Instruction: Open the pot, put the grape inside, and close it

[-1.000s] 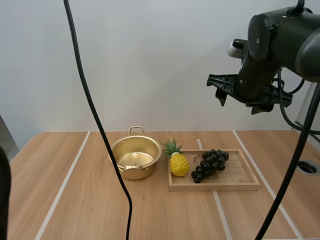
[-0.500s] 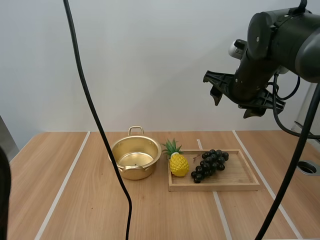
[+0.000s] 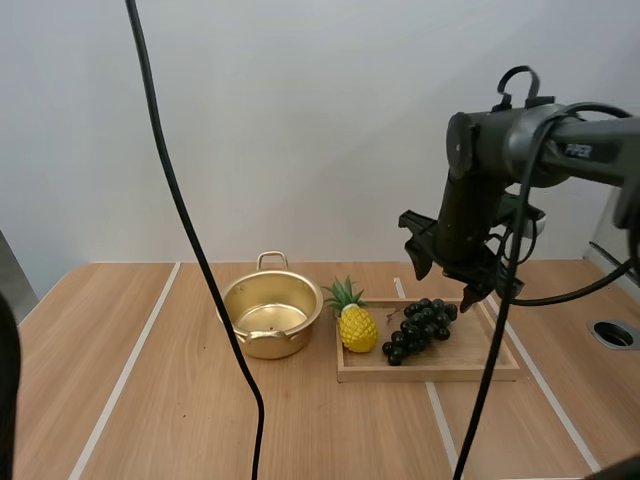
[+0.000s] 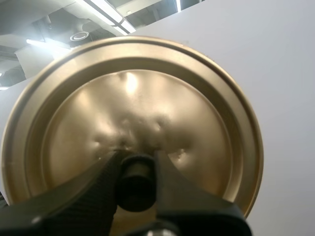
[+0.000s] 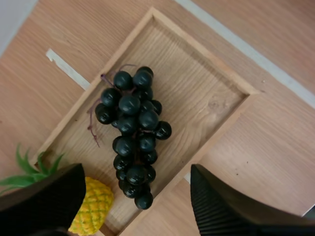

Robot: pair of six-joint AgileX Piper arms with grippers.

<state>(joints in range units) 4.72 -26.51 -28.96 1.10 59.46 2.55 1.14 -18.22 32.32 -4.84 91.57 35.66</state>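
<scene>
— Right hand (image 3: 442, 280) status?
— Fingers (image 5: 44, 196) wide apart, nothing held. It hangs over the bunch of grapes (image 3: 420, 328), pointing down. In the right wrist view the bunch lies between the two fingers and below them, not touched.
— Grapes where exactly?
— Lying in the wooden tray (image 3: 480, 348), toward its left end, on the right side of the desk (image 3: 70, 360). A pineapple (image 3: 356, 326) stands at the tray's left end, just beside the bunch.
— Pot?
— Pot (image 3: 271, 316) is open, left of the tray, near the pineapple. Looks empty. Left hand (image 4: 135, 163) is pinched on the knob (image 4: 135, 184) of the lid (image 4: 147, 98), with the lid clear of the pot.
— So the opening step is done?
— By my read, yes. Step in hand is the grape pick. Next move calls for a straight drop until the fingers straddle the bunch, then a close across its thick middle, not the stem end. Keep the pineapple-side finger off the pineapple. After that: lift, carry left over the pot, release, lid on.
</scene>
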